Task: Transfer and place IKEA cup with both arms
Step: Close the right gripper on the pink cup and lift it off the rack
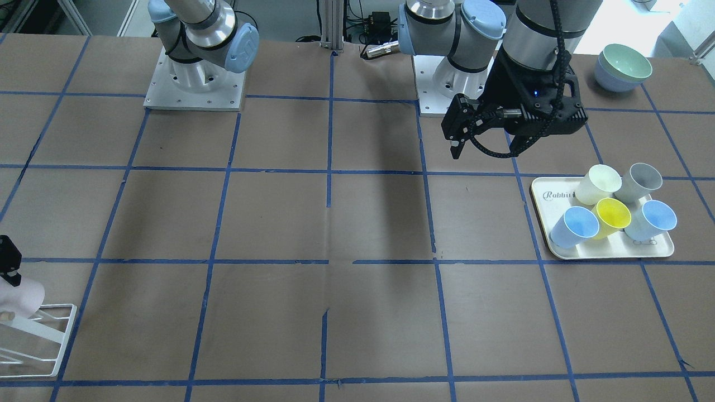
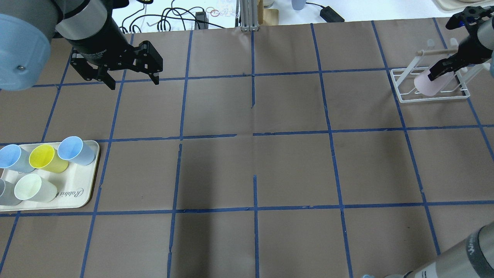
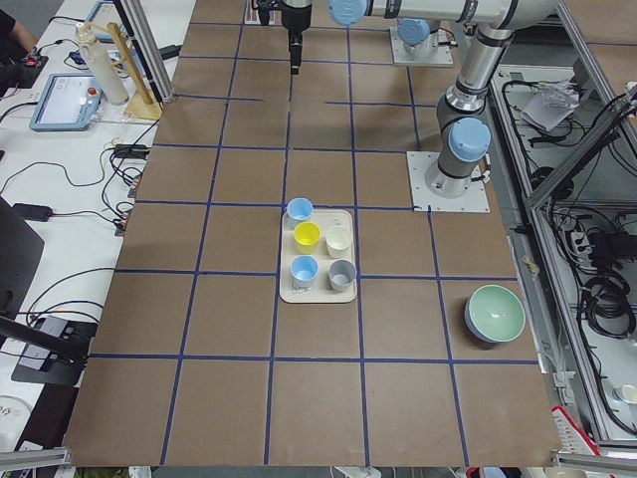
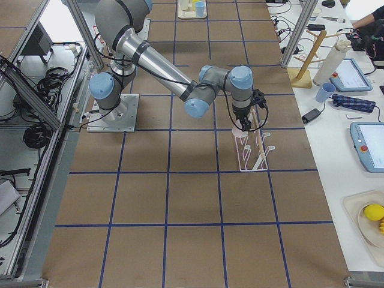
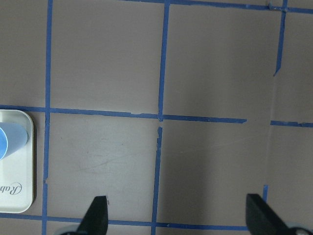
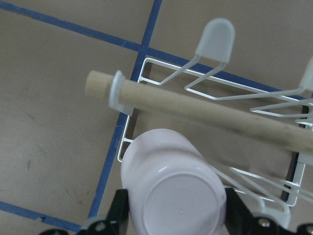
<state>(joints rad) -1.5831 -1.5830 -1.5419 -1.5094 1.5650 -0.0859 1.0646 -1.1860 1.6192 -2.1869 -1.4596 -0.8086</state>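
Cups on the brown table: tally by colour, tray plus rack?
light blue cups: 2
bright yellow cup: 1
pale yellow cup: 1
grey cup: 1
pale pink cup: 1
Total: 6

You have one pink cup [image 2: 426, 87], two blue [image 1: 575, 226] [image 1: 651, 219], one yellow [image 1: 611, 216], one cream [image 1: 597, 184], one grey [image 1: 639, 181], one tray [image 1: 614, 252], one rack [image 6: 195, 108], two bowls [image 1: 623, 67].
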